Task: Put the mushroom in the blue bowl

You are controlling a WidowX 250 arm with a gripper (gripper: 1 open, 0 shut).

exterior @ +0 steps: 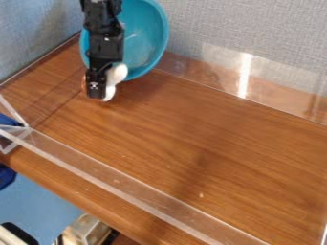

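Beside blue bowl (pixel 151 38): gripper (pixel 101 88), seemingly gripping mushroom (pixel 113 78).

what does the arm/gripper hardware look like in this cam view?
Single arm coming in from the top edge: black segments. The fingers are black with small white markings near the tips. No loose cables or readable labels show at this resolution.
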